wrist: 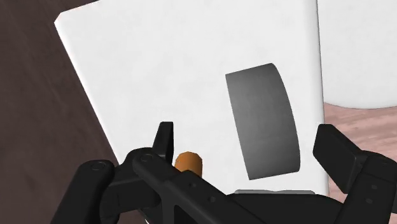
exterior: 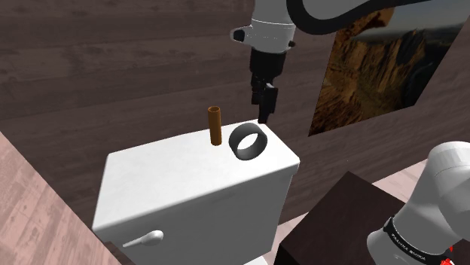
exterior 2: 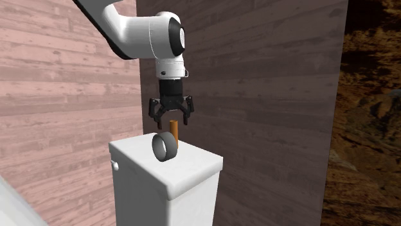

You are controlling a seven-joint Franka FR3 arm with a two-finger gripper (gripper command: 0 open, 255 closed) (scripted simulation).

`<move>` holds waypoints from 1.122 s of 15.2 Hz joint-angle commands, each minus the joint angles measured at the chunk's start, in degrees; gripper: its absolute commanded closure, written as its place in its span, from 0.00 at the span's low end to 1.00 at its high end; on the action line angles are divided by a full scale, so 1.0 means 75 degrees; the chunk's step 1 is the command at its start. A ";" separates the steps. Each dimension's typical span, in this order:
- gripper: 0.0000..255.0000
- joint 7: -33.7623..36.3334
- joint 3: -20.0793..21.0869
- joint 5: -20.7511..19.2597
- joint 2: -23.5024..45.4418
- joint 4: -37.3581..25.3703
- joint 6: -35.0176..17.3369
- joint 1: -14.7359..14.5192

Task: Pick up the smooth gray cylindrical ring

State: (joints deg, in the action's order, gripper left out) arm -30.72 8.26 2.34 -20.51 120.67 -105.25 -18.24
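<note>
Two objects stand on the white lid (exterior: 173, 169) of a toilet tank (exterior: 196, 218), and one arm is positioned over them.

Nearest, at the shoulder view's lower right, are the arm's white base link (exterior: 441, 196) and the dark box (exterior: 343, 214) serving as its stand. To the shoulder view's left of the box is the tank, with a white flush handle (exterior: 143, 240) on its near face.

The gray ring (exterior: 263, 143) rests on the lid, towards the shoulder view's right end of it. It stands on its edge, with its opening turned roughly towards the shoulder camera. Its outer wall is smooth and plain gray. Just beside it, on the shoulder view's left and slightly farther back, a brown tube (exterior: 215, 126) stands upright on the lid. The two items are near each other but apart.

The black gripper (exterior: 265, 113) hangs above the ring and points down, clear of it. Its fingers (wrist: 164, 137) are spread wide and grip nothing. In the wrist view the ring lies below the gap between the fingers, nearer one finger than the other. The top of the tube shows close to the other finger. In the second exterior view the fingertips flank the tube's upper end, which rises behind the ring.

Farthest is a wall of dark wooden planks (exterior: 113, 60). It carries a picture of rocky cliffs (exterior: 384, 68) at the shoulder view's right. A paler, pinkish plank wall (exterior 2: 64, 77) adjoins it at the second exterior view's left.
</note>
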 commanded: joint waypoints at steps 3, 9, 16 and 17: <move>0.00 -0.0577 0.0160 0.0154 0.0379 -0.0056 -0.0205 -0.0312; 0.00 -0.0584 0.0184 0.0166 0.0419 0.0522 -0.0824 -0.0321; 1.00 -0.0579 0.0189 0.0168 0.0418 0.0566 -0.0866 -0.0325; 1.00 -0.0580 0.0189 0.0168 0.0418 0.0568 -0.0869 -0.0324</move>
State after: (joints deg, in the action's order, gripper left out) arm -35.07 9.67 3.60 -17.42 124.87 -111.78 -20.67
